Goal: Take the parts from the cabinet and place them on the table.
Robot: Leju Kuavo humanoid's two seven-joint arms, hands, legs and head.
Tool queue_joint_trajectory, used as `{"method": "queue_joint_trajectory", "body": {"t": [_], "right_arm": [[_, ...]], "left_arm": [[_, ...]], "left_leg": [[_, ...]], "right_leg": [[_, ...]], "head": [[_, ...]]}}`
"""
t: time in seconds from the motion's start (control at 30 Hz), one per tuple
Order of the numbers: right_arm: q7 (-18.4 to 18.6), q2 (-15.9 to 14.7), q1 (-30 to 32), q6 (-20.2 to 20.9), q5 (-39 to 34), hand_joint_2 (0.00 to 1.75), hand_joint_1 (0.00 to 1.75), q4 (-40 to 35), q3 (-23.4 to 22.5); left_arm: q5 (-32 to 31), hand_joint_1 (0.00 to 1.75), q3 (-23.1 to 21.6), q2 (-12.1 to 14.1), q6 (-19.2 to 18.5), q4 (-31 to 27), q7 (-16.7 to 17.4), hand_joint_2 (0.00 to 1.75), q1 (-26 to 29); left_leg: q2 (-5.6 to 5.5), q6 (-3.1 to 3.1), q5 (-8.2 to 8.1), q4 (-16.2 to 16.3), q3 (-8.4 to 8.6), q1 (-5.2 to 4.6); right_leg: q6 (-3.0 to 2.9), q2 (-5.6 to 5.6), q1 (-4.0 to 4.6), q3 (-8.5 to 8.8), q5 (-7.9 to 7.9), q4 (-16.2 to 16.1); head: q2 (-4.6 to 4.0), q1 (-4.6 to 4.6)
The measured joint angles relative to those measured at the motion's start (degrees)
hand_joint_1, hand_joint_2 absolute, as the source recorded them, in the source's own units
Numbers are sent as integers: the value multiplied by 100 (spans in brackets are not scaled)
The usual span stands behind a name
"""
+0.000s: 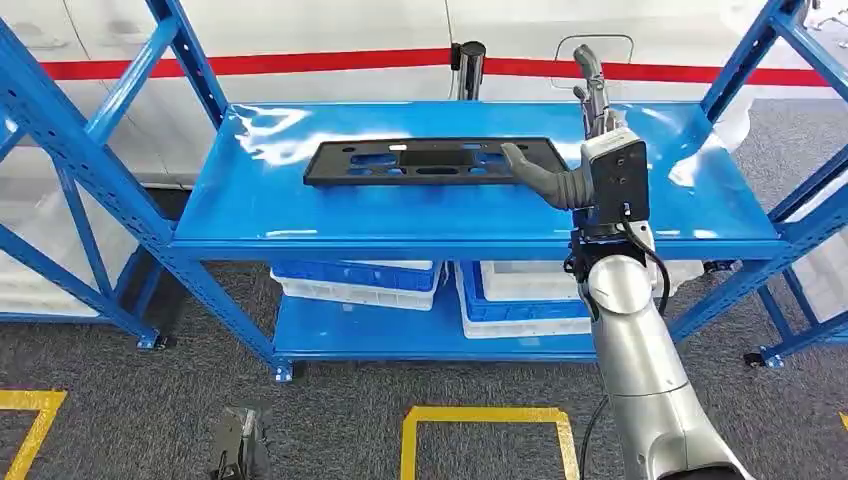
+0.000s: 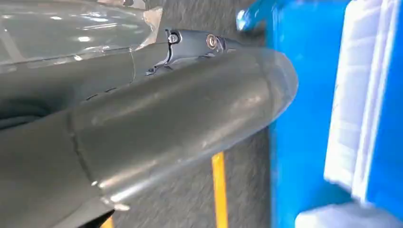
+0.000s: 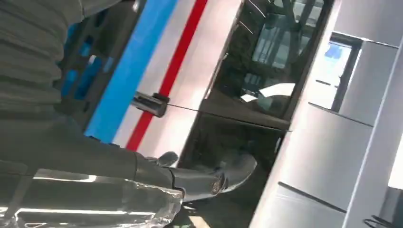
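A flat black plate with cut-out slots lies lengthwise in the middle of the glossy blue top shelf. At its right end the right hand has its thumb above the plate and its fingers raised, apart. Whether the left hand's fingers are apart, I cannot tell. Below sit blue-and-white bins over grey carpet with yellow tape.

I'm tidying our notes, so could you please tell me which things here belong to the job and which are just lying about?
Job:
- black part on the top shelf
- right hand, its thumb above the part's end

Lying about:
- blue and white bins on the lower shelf
- yellow floor markings
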Motion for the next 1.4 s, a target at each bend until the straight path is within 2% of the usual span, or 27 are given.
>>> {"method": "queue_joint_trajectory", "body": {"t": [0.07,0.1,0.13,0.17,0.2,0.23,0.3,0.37,0.43,0.5,0.53,0.57,0.63,0.67,0.7,0.77,0.8,0.87,0.97,1.0,1.1,1.13,1.17,1.23,1.3,1.37,1.4], "right_arm": [[-9,-9,-1,-13,-18,175,0,44,15],[-18,-11,18,-17,-20,175,0,68,24],[-28,-18,30,-17,-20,175,0,101,35],[-39,-20,34,-17,-22,175,0,120,41],[-46,-26,34,-17,-22,175,0,135,48],[-50,-31,32,-17,-24,175,0,146,57],[-55,-44,39,-17,-28,175,0,219,76],[-92,-37,54,-46,-42,175,0,258,94],[-151,-39,-11,-101,-87,175,0,284,94],[-229,-9,-44,-120,-118,175,0,314,96],[-260,4,-47,-120,-129,175,0,343,100],[-284,18,-49,-120,-138,175,0,378,118],[-302,44,-49,-120,-153,175,0,446,131],[-310,55,-49,-120,-155,175,0,478,131],[-321,57,-49,-122,-155,175,0,498,133],[-348,77,-59,-122,-160,175,0,533,135],[-356,94,-67,-122,-164,175,0,544,135],[-365,103,-79,-122,-166,175,0,572,138],[-369,111,-94,-127,-170,175,0,586,140],[-372,107,-97,-129,-170,175,0,592,140],[-374,98,-102,-133,-173,175,0,623,146],[-374,94,-78,-133,-173,175,0,636,149],[-374,90,-62,-131,-173,175,0,649,149],[-374,90,-70,-133,-173,175,0,658,153],[-374,90,-92,-135,-173,175,0,658,155],[-374,103,-98,-135,-175,175,0,667,159],[-374,98,-97,-135,-173,175,0,669,159]], "left_arm": [[2,0,13,0,-7,0,0,0,-27],[2,0,15,0,-13,-2,0,0,-26],[2,0,22,0,-17,-2,0,0,-18],[2,0,26,0,-17,-2,0,0,-15],[2,0,29,0,-17,-2,0,0,-16],[2,0,29,0,-17,-2,2,0,-17],[2,0,37,7,-17,0,0,0,-28],[2,0,44,9,-17,-7,4,0,-44],[7,0,87,11,-17,-13,-4,0,-63],[24,0,125,20,-13,-15,-28,0,-86],[31,0,133,20,-9,-13,-26,0,-89],[28,0,142,20,9,-13,-24,0,-88],[26,0,177,22,53,-9,9,0,-88],[7,0,190,22,85,-7,28,0,-88],[-28,0,197,22,111,-4,54,0,-88],[-48,0,221,35,149,-2,70,0,-89],[-48,0,230,46,153,-2,70,0,-94],[-50,0,238,57,155,0,79,0,-110],[-50,0,241,55,155,0,79,0,-114],[-52,0,243,50,155,2,81,0,-117],[-57,0,258,55,157,4,83,0,-146],[-57,0,258,55,157,7,85,0,-144],[-57,0,260,55,155,15,87,0,-142],[-57,0,260,52,155,28,87,0,-143],[-57,0,260,52,155,33,87,0,-143],[-57,0,262,55,155,37,90,0,-146],[-57,0,262,55,157,39,105,0,-145]], "left_leg": [[-5,31,-103,0,78,0],[-13,31,-175,2,137,0],[-24,22,-252,1,221,0],[-39,10,-324,4,317,0],[-49,-8,-406,5,424,1],[-53,-29,-491,6,545,4],[-49,-97,-674,41,695,-19],[-45,-137,-803,67,716,-36],[-41,-158,-813,122,711,-12],[15,-249,-651,775,311,16],[37,-293,-708,1220,25,41],[56,-330,-885,1586,-257,67],[73,-375,-1284,1943,-692,111],[80,-377,-1264,1863,-773,124],[84,-363,-1053,1608,-739,127],[86,-284,-216,592,-385,116],[89,-222,85,164,-228,93],[74,-195,-41,100,-178,56],[75,-105,63,-36,-63,98],[80,-111,69,-79,-9,74],[78,-54,35,-80,9,71],[71,-47,24,-76,8,71],[56,-47,19,-76,12,72],[30,-74,-3,-49,15,81],[14,-145,-67,43,2,81],[5,-208,-141,134,-32,45],[5,-228,-138,129,-28,62]], "right_leg": [[-37,0,-8,-580,-151,777],[-87,-2,-11,-882,-398,1054],[-126,-2,-15,-1079,-576,1125],[-102,-2,-35,-1156,-595,1002],[-26,-5,-60,-1147,-482,716],[99,-9,-88,-1087,-223,311],[331,-81,-123,-995,798,-483],[33,-79,-92,-875,893,-532],[-42,-81,-87,-848,867,-530],[-111,-66,-119,-740,819,-566],[-168,-66,-117,-689,774,-576],[-225,-65,-109,-645,732,-576],[-243,-52,-99,-559,636,-575],[-240,-45,-97,-500,590,-576],[-238,-39,-94,-437,543,-578],[-225,-36,-93,-300,457,-588],[-206,-33,-92,-268,424,-593],[-132,-14,-51,-268,368,-590],[-63,-24,-1,-277,300,-611],[-66,-42,-29,-314,237,-477],[-126,-40,-38,-1042,-248,824],[-96,-40,-43,-1266,-315,1175],[-49,-40,-45,-1344,-270,1231],[94,-45,-75,-1120,110,574],[179,-61,-106,-649,501,-432],[13,-47,-98,-588,555,-521],[-20,-46,-73,-585,555,-519]], "head": [[0,11],[0,15],[0,18],[0,15],[0,20],[0,15],[0,33],[0,-20],[0,2],[0,5],[0,-11],[0,-9],[0,-11],[0,-13],[0,-9],[0,-9],[0,-9],[0,-4],[0,-4],[0,-7],[0,11],[0,20],[0,18],[0,18],[0,22],[0,0],[0,-4]]}}
